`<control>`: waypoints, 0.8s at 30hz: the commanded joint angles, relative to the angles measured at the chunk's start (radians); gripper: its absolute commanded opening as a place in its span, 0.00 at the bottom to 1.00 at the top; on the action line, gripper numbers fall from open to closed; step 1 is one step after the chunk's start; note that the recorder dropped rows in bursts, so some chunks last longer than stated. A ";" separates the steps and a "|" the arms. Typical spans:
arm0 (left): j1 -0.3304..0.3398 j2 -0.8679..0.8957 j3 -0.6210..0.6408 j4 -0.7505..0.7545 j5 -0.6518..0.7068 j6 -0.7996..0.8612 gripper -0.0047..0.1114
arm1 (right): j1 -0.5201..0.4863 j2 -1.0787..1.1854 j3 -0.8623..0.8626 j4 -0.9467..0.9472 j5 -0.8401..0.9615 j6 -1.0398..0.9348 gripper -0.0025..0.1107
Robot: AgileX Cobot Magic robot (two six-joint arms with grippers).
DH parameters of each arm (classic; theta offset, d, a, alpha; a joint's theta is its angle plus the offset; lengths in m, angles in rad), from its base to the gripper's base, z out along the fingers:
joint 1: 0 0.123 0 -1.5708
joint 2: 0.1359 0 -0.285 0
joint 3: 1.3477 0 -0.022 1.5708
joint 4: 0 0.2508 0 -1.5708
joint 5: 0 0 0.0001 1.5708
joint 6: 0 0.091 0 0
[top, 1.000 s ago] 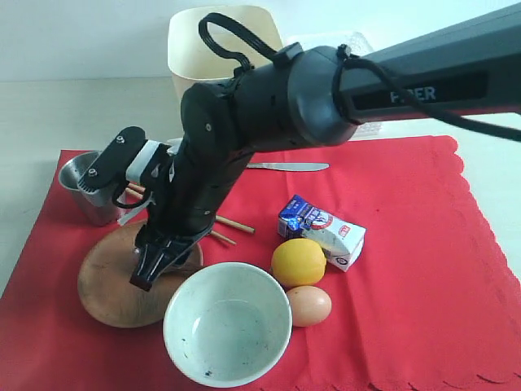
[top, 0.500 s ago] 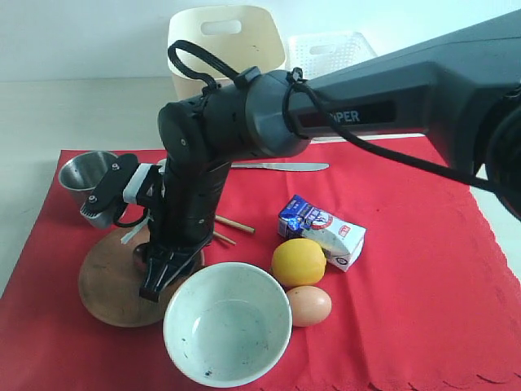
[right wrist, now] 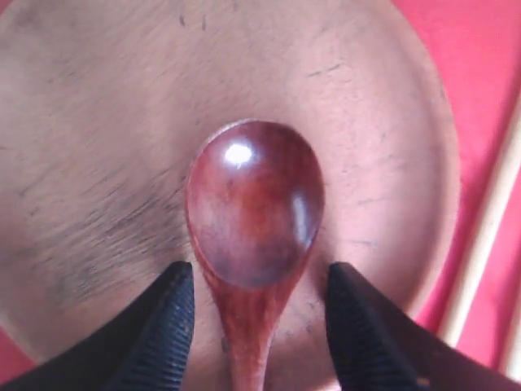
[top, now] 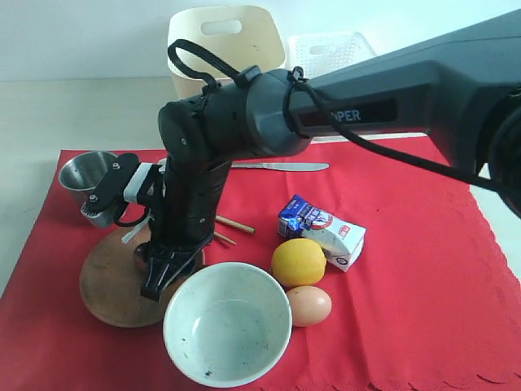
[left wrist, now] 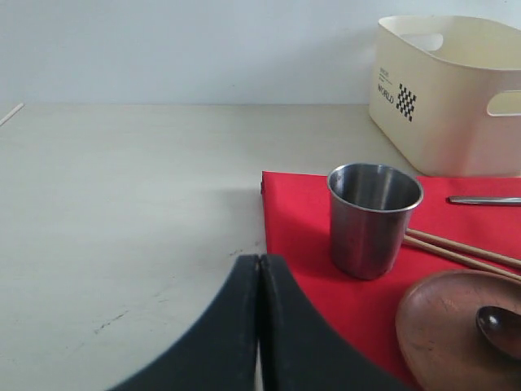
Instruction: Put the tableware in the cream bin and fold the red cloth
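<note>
While the right gripper (top: 155,283) hangs low over the round wooden plate (top: 102,285) in the exterior view, the pale bowl (top: 228,326) sits just beside it, so a careless lift could clip its rim. The cream bin (top: 220,37) stands at the back, off the red cloth (top: 407,269).

Left wrist view: the left gripper (left wrist: 259,301) is closed & empty, near the steel cup (left wrist: 374,216).

Right wrist view: jaws are open, straddling the dark wooden spoon (right wrist: 254,204) at its neck w/o touching. The neck is thin & smooth, so an off-centre squeeze may twist it out. Pads (right wrist: 163,326) pressing too low could tip the plate.
</note>
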 commanded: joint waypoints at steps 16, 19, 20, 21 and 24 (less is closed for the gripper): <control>0.002 -0.006 0.003 0.007 -0.005 -0.002 0.04 | -0.153 -0.245 0.049 -0.228 0.300 0.249 0.45; 0.002 -0.006 0.003 0.007 -0.005 -0.002 0.04 | -0.163 -0.247 0.121 -0.228 0.292 0.253 0.45; 0.002 -0.006 0.003 0.007 -0.005 -0.002 0.04 | -0.163 -0.247 0.150 -0.233 0.276 0.259 0.45; 0.002 -0.006 0.003 0.007 -0.005 -0.002 0.04 | -0.163 -0.247 0.177 -0.237 0.258 0.270 0.45; 0.002 -0.006 0.003 0.007 -0.005 -0.002 0.04 | -0.163 -0.247 0.246 -0.262 0.153 0.278 0.45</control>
